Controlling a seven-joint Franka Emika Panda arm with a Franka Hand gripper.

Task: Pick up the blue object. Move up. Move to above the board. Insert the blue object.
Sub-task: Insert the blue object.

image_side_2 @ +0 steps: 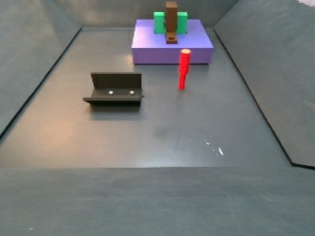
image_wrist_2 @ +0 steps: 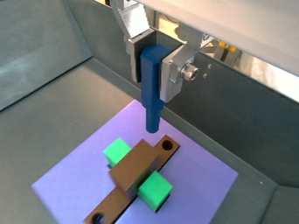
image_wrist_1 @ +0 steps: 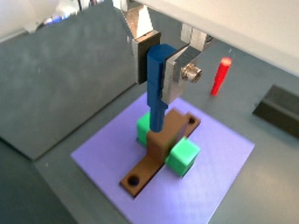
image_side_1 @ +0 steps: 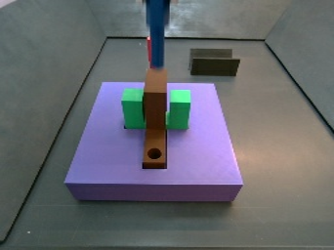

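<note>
on my screen the fixture [image_side_2: 113, 89] sits on the left part of the table [image_side_2: 160, 129], about midway between the near and far edges. right of it, and well apart, a red peg [image_side_2: 183, 69] stands upright on the table, just in front of the purple slab [image_side_2: 172, 51] that lies by the far edge. i can't see the tool in that side view.

on the slab the green block [image_side_1: 135, 107] shows on both sides of the brown board [image_side_1: 156, 122], which lies across it and runs the length of the slab. one round hole [image_side_1: 155, 154] is open at the board's end nearest that side camera.

the tool [image_wrist_2: 158, 63] hangs over the slab, closed on the blue stick [image_wrist_2: 152, 101]. a silver finger [image_wrist_1: 181, 70] presses one side of the stick and the dark pad is on its other side. the stick hangs upright from the grip.

in a wrist view its lower tip is right by a hole [image_wrist_2: 167, 143] at the board's end, slightly to one side of it. i can't tell whether the tip touches the board. in a side view the blue stick [image_side_1: 155, 24] comes down from the top edge and ends over the far end of the board.
</note>
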